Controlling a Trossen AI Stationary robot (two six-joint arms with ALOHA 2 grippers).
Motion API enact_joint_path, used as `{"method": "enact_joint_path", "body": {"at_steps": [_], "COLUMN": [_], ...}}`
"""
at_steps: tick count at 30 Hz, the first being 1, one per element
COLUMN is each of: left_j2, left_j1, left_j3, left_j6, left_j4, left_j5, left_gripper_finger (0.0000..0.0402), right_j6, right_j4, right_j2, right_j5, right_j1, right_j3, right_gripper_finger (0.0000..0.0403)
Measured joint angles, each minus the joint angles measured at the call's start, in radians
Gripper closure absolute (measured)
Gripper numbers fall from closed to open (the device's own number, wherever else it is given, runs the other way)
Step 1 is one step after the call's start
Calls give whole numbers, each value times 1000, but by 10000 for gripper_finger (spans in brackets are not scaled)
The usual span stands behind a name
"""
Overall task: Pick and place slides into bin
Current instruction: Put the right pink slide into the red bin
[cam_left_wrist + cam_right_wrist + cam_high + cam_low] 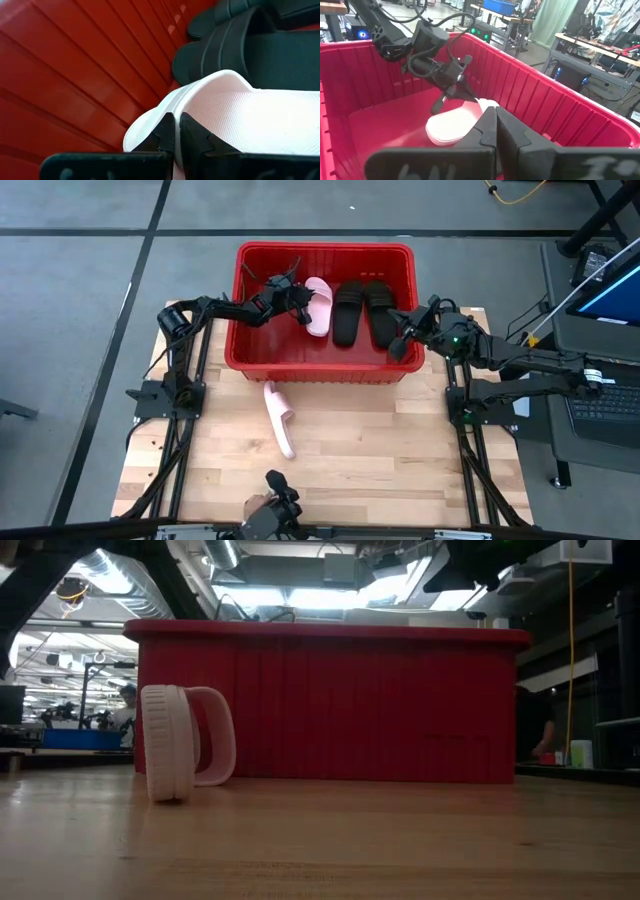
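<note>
Reaching into the red bin (325,368) from its left side, the left pincer (300,305) is clamped shut on the edge of a pale pink slide (318,305); the left wrist view shows the two fingers (162,136) pressed together with the pink strap (235,117) pinched between them. This slide sits left of centre in the bin, just beside the two black slides (362,310), which lie flat side by side toward the bin's right wall.

The second pink slide (279,417) is outside the bin, on the desk (400,450) near the bin's front wall; the low view shows it standing on its edge.

The right pincer (408,335) hovers at the bin's front right corner, fingers closed and holding nothing.

Risks, as judged:
- grip is on a thin rim only, so the slide could twist or slip out before release
- it may come to rest propped on a black slide
- the desk slide, balanced on edge, could topple or skid at first contact
- both arms crowd the bin; a collision is possible
</note>
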Motion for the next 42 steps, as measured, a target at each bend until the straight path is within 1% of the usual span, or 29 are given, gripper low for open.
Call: {"method": "enact_joint_path", "body": {"at_steps": [3, 7, 15, 27, 32, 35, 42], "left_j2": [5, 5, 8, 10, 14, 31, 62], "left_j1": [-4, -3, -3, 3, 14, 17, 10], "left_j3": [0, 0, 1, 1, 1, 1, 1], "left_j6": [0, 0, 32, 35, 35, 35, 28], "left_j4": [5, 21, 19, 39, 42, 45, 64], "left_j5": [-22, -22, -15, -12, 29, 31, 30], "left_gripper_finger": [398, 398, 398, 398, 398, 397, 378], "right_j6": [25, 48, 48, 58, 77, 77, 73], "right_j4": [0, 0, 5, 68, 69, 72, 80], "right_j2": [0, 4, 21, 77, 84, 84, 84], "right_j5": [0, 0, 0, 0, 0, 0, 0], "right_j1": [0, 0, 0, 0, 0, 0, 0], "right_j3": [0, 0, 0, 0, 0, 0, 0], "right_gripper_finger": [397, 397, 397, 397, 397, 397, 397]}}
